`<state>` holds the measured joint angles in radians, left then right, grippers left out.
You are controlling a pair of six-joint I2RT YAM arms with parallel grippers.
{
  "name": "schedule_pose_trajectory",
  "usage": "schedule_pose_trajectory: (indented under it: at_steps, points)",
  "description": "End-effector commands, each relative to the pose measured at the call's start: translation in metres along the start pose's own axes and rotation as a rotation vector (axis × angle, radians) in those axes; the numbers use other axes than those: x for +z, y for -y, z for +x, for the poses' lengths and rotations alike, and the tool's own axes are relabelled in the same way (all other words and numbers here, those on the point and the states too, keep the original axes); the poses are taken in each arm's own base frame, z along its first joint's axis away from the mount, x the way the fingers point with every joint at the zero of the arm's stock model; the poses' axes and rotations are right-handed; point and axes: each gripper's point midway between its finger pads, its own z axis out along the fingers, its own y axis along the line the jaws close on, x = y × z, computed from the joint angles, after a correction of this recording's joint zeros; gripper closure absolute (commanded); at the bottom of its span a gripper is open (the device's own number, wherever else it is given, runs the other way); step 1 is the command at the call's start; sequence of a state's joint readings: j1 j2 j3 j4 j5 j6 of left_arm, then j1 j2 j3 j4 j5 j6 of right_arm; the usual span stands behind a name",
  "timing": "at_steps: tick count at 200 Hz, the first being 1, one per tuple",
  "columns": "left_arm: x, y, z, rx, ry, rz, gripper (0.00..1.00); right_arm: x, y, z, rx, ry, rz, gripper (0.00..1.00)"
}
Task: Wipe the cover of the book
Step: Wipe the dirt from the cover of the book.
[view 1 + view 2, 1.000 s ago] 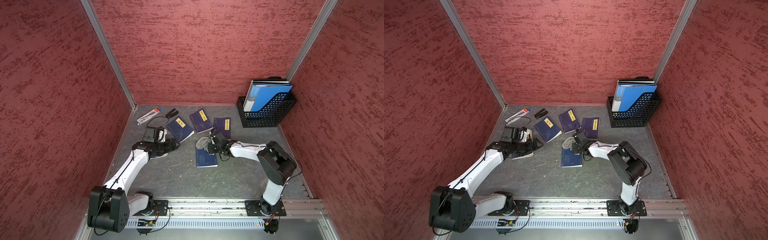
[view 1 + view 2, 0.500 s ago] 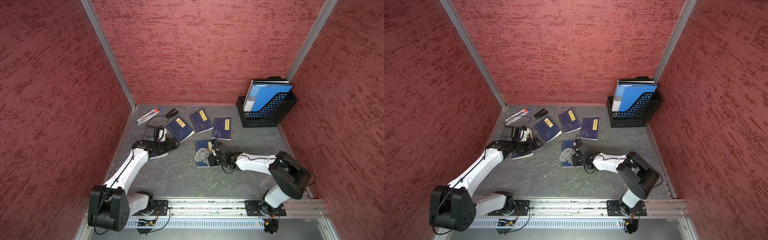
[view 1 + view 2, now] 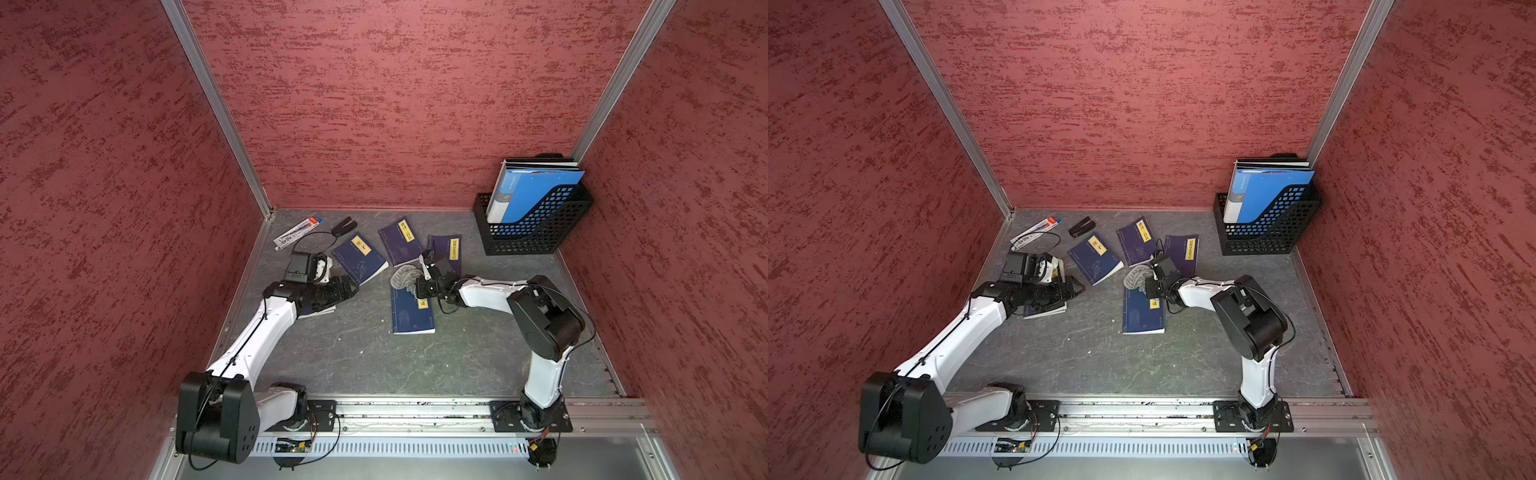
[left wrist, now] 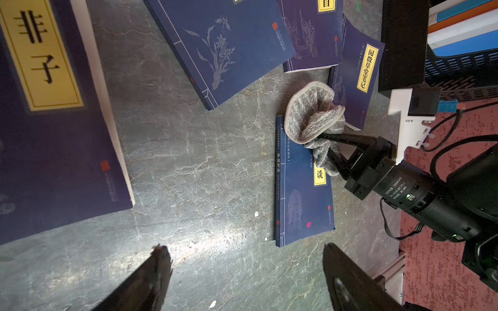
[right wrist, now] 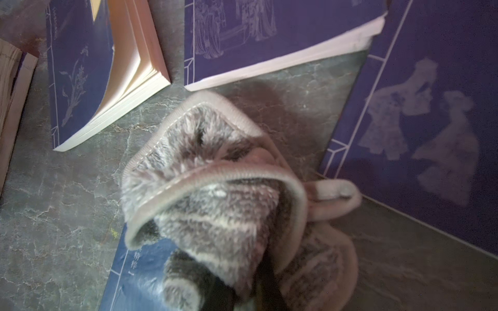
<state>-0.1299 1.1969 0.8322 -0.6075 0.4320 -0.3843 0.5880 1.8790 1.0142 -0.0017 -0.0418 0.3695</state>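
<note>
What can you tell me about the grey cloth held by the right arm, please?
The grey cloth is a fluffy, fleece-like rag with a pale stitched hem, crumpled and folded over itself. The right gripper pinches one bunched end between its shut fingers. The cloth's lower part rests on the far end of the dark blue book under the gripper, partly covering its yellow title label. The rest bulges beyond that edge over the grey table.
</note>
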Motion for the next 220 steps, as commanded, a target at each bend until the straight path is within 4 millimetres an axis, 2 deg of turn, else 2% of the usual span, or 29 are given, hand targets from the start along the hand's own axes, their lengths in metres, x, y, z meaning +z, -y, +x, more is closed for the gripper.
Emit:
schedule_pose_trajectory:
  at_steps: [1, 33, 62, 96, 134, 156, 173, 193, 220]
  points:
    - [-0.001, 0.002, -0.01, 0.02, 0.032, 0.007, 0.11, -0.009, 0.03, 0.075, 0.011, -0.205, 0.075, 0.94]
    - [0.001, 0.002, -0.015, 0.019, 0.041, 0.006, 0.11, -0.036, 0.017, 0.118, 0.009, -0.253, 0.035, 0.94]
    - [0.003, 0.003, -0.018, 0.017, 0.039, 0.009, 0.11, -0.057, -0.001, 0.146, -0.008, -0.283, -0.003, 0.95]
    - [0.005, 0.002, -0.019, 0.018, 0.033, 0.004, 0.11, -0.072, -0.009, 0.161, -0.006, -0.297, -0.023, 0.95]
    - [0.003, 0.0, -0.016, 0.016, 0.034, -0.004, 0.11, -0.075, -0.005, 0.176, 0.017, -0.33, -0.022, 0.95]
    - [0.0, 0.001, -0.016, 0.017, 0.039, -0.005, 0.11, -0.068, -0.002, 0.17, 0.002, -0.308, 0.004, 0.95]
    - [-0.001, 0.001, -0.016, 0.017, 0.039, -0.006, 0.11, -0.055, 0.002, 0.155, -0.006, -0.285, 0.033, 0.95]
    - [-0.002, 0.001, -0.015, 0.018, 0.04, -0.004, 0.11, -0.034, 0.009, 0.126, 0.009, -0.238, 0.048, 0.95]
    - [-0.003, 0.002, -0.014, 0.019, 0.043, 0.0, 0.11, -0.007, 0.009, 0.082, -0.006, -0.187, 0.034, 0.95]
